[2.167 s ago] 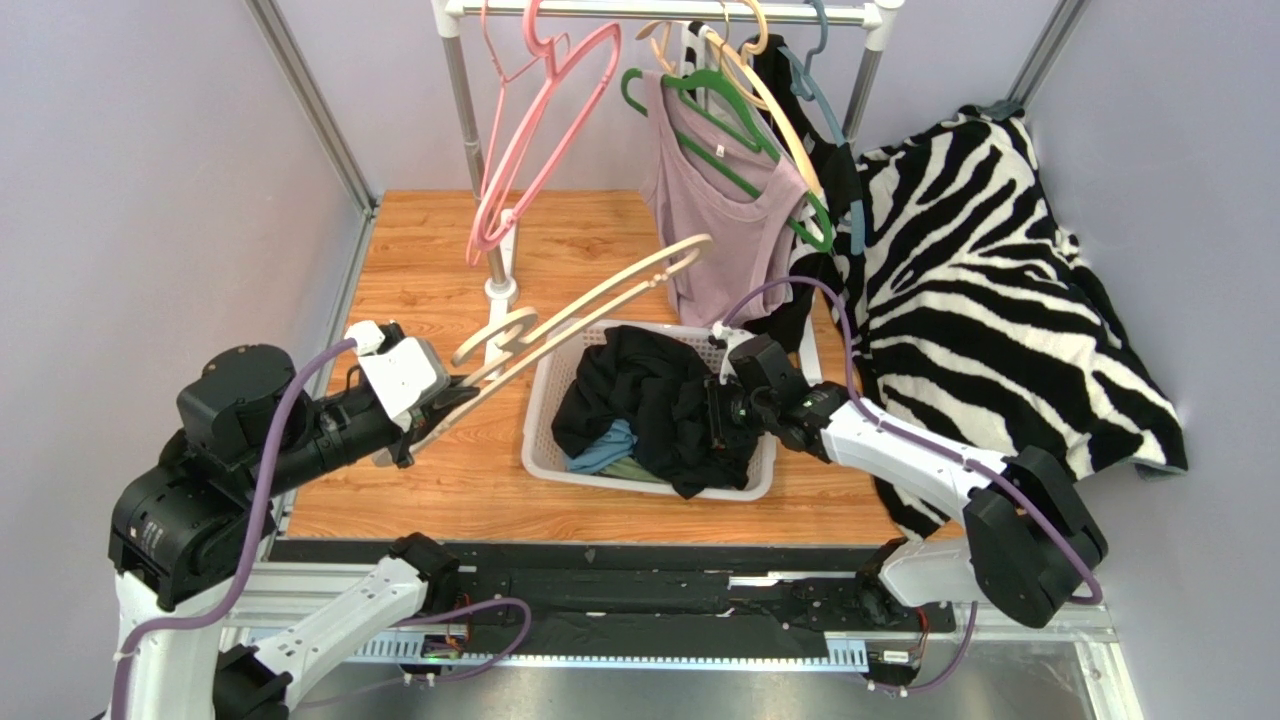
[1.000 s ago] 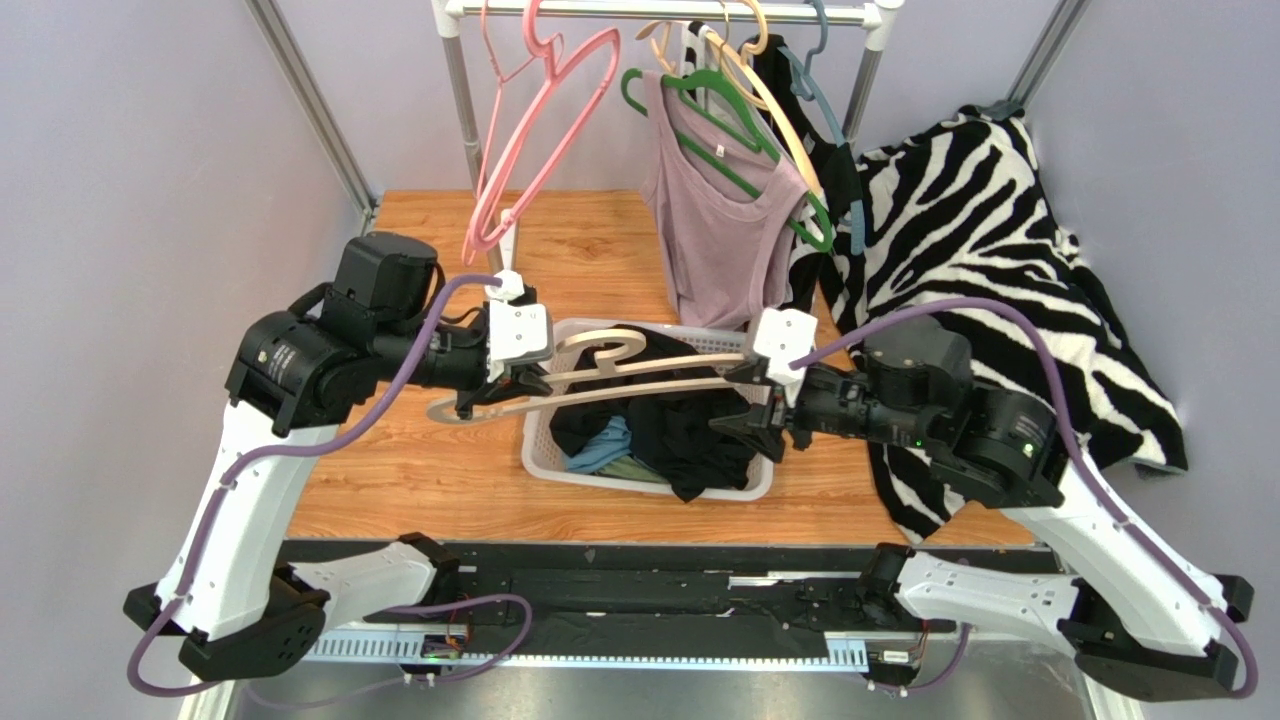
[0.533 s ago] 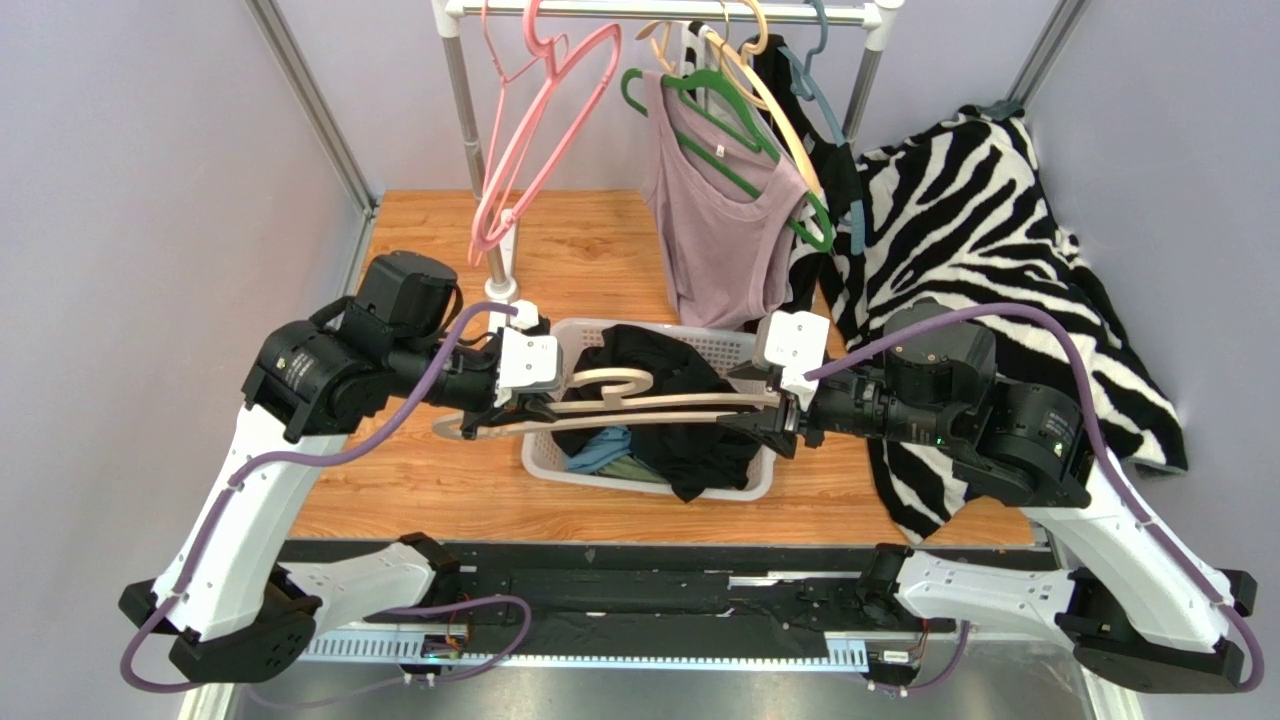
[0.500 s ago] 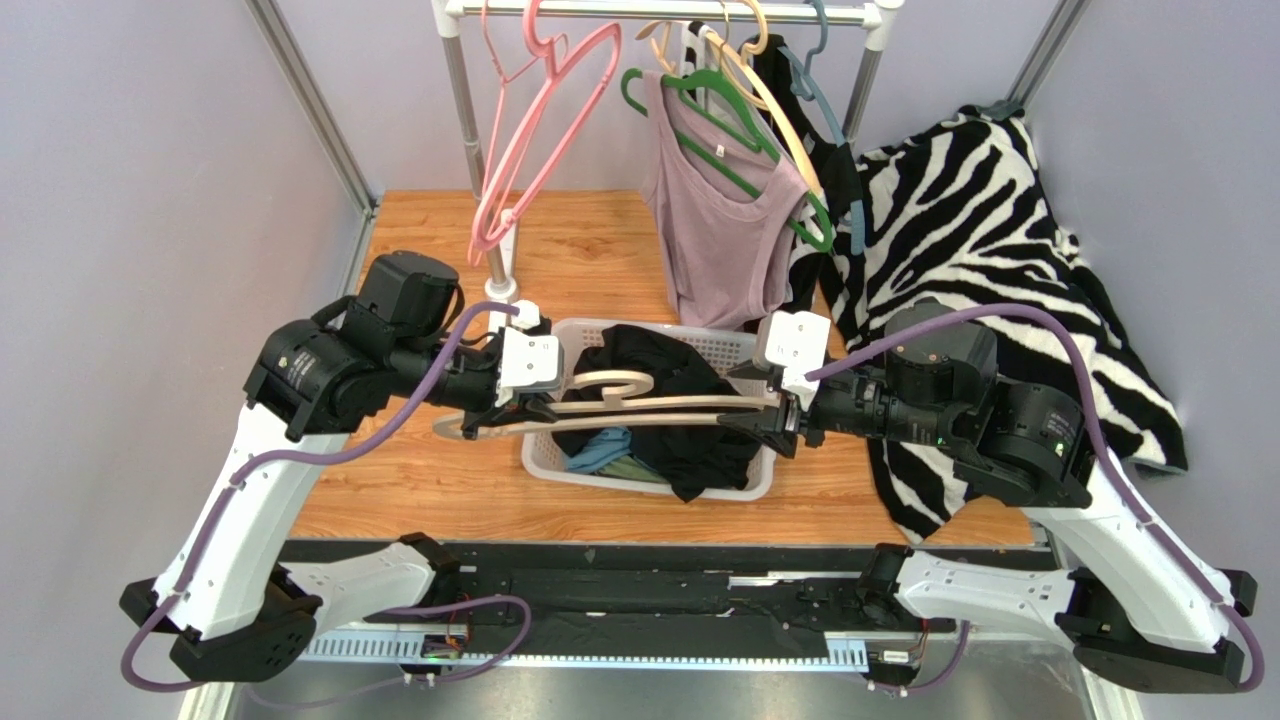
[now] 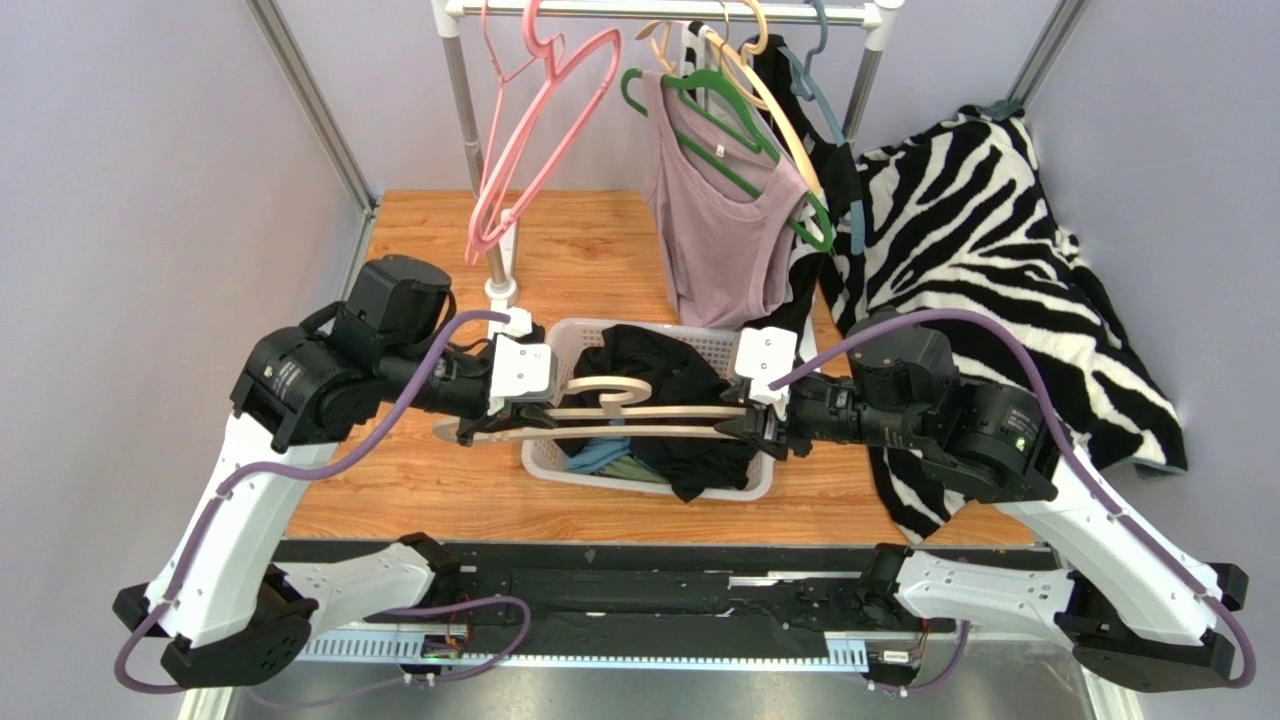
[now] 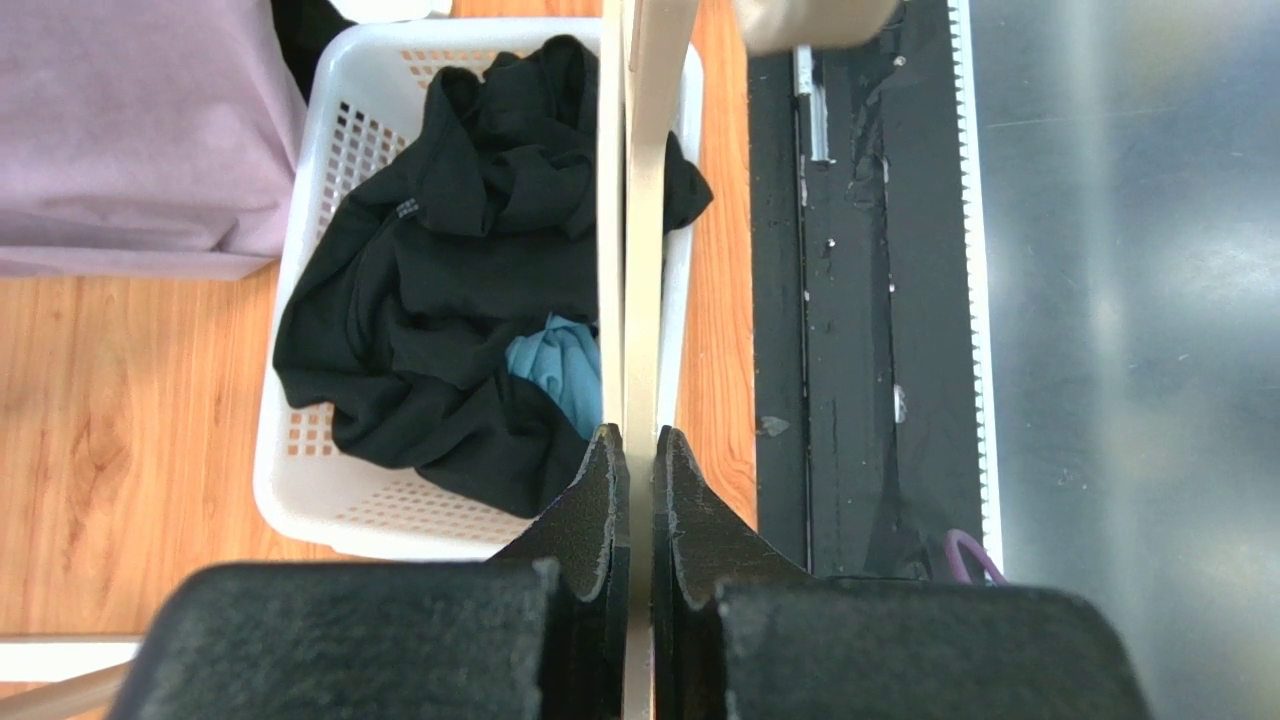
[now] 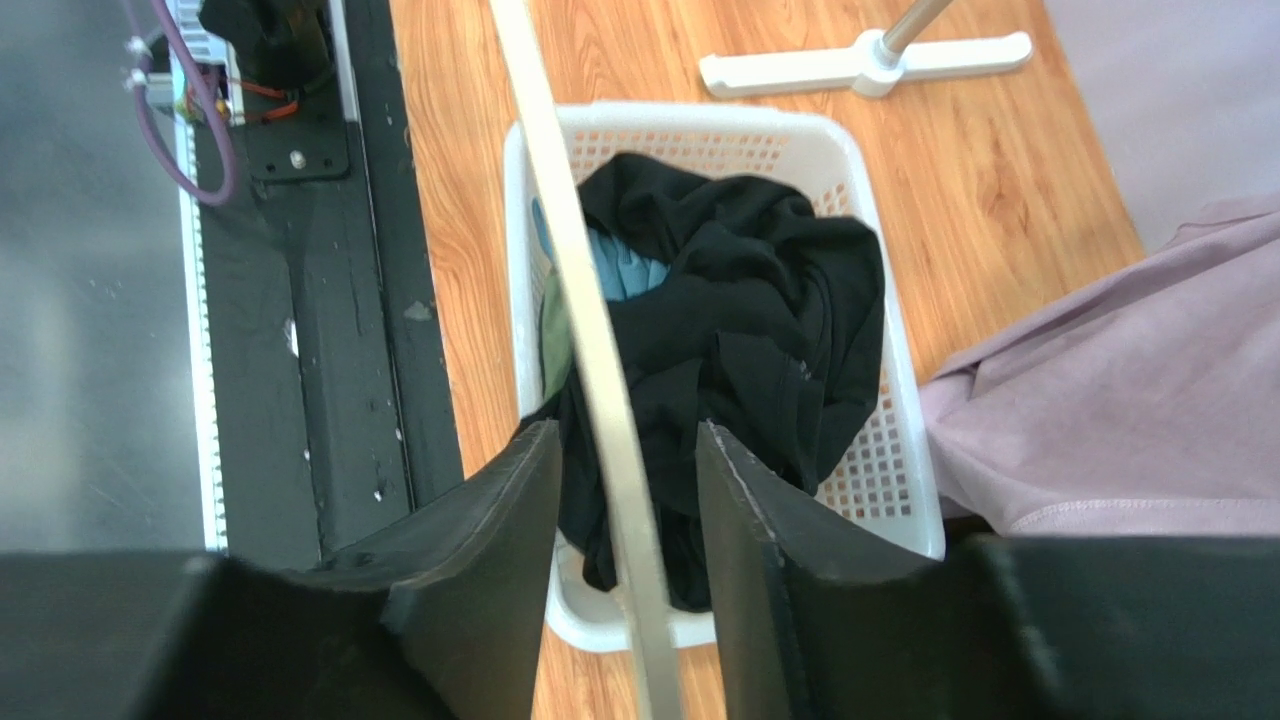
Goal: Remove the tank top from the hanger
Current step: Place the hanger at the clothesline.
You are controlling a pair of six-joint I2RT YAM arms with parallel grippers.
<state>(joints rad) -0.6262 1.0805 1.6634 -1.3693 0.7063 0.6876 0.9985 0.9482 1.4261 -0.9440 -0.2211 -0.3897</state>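
Though seemingly finished, with tank top (image 5: pixel 661 368) in basket (image 5: pixel 529 447): pinching bare hanger (image 6: pixel 649 225) in left gripper (image 6: pixel 628 450), straddling it with right gripper (image 7: pixel 625 450) spread

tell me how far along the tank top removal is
Done: the cream hanger is bare, black garment in the white basket. In hand: left hand clamps one end; right hand straddles the other, open. Left: stow the hanger, likely; a mauve tank top hangs on the rail.

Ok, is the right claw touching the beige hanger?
Apart. The right wrist view shows the beige hanger passing between the fingers of the right claw, with visible gaps on both sides.
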